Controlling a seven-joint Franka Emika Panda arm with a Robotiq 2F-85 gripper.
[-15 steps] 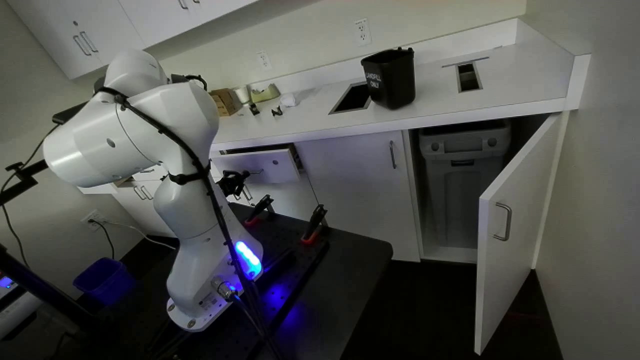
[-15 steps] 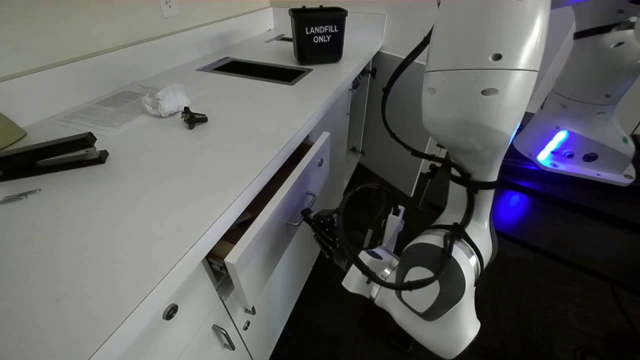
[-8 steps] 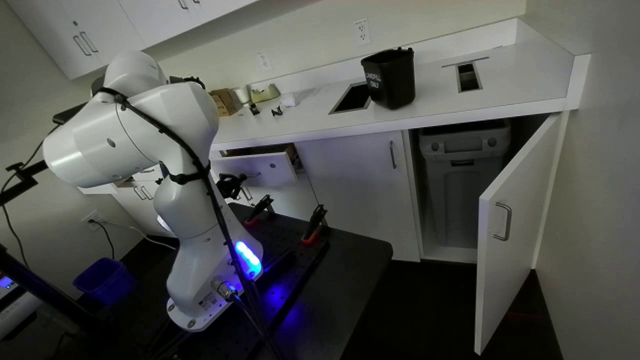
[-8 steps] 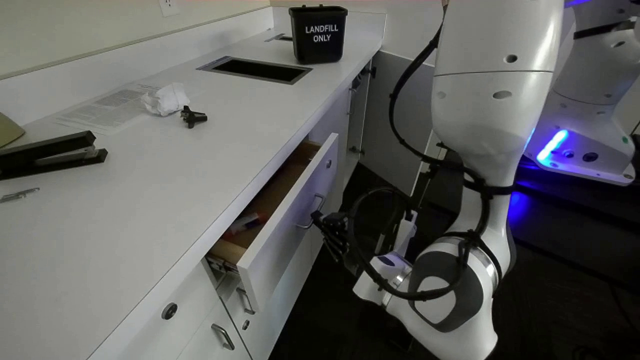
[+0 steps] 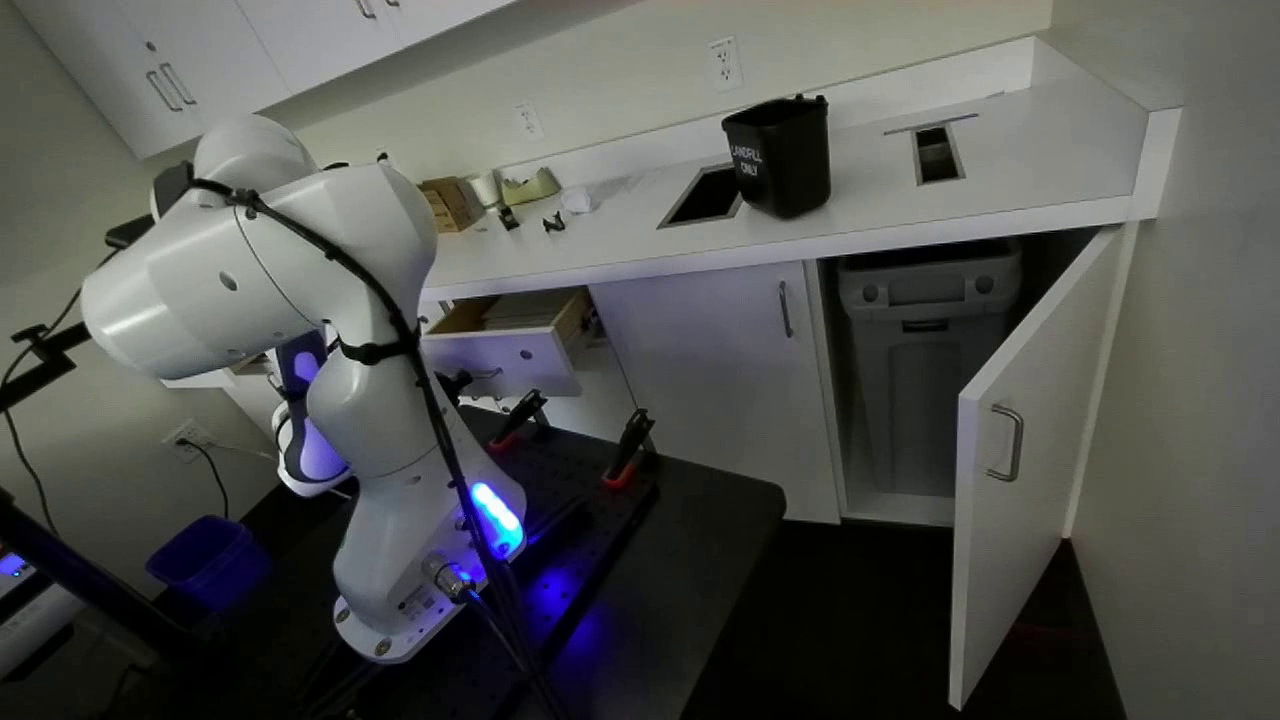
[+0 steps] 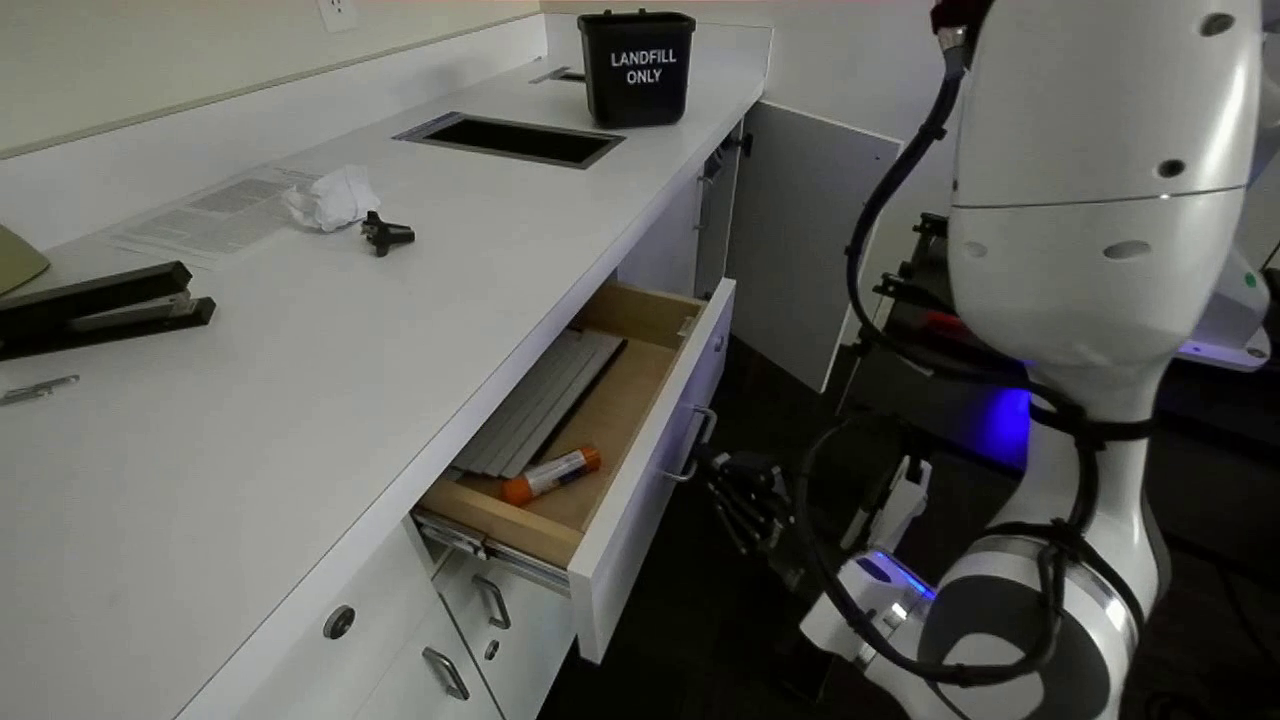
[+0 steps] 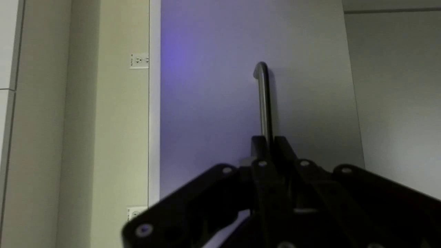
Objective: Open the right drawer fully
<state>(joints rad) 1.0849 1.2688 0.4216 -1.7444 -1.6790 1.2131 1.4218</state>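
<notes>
Drawer (image 6: 640, 525) sticking well out from under the surface (image 6: 300, 400), with the pincer (image 7: 270, 141) pinching its handle (image 7: 264, 103).
The drawer has a flat white front and tan wood inside. In it lie some long grey strips (image 6: 540, 405) and, just beside them, a tube (image 6: 552, 474) with orange ends. In the wrist view the handle runs right into the pincer, which is clamped on it. A big white arm (image 6: 1100, 270) hangs in front and holds the pincer out to the drawer. On the white surface are a stapler (image 6: 100, 295), a paper ball (image 6: 335, 200) with a small black thing (image 6: 385, 234) beside it, and a black bin (image 6: 638, 85) near a dark hole (image 6: 525, 142). Farther along, a white door (image 5: 1050, 420) is wide open, with a tall grey bin (image 5: 935, 370) inside.
</notes>
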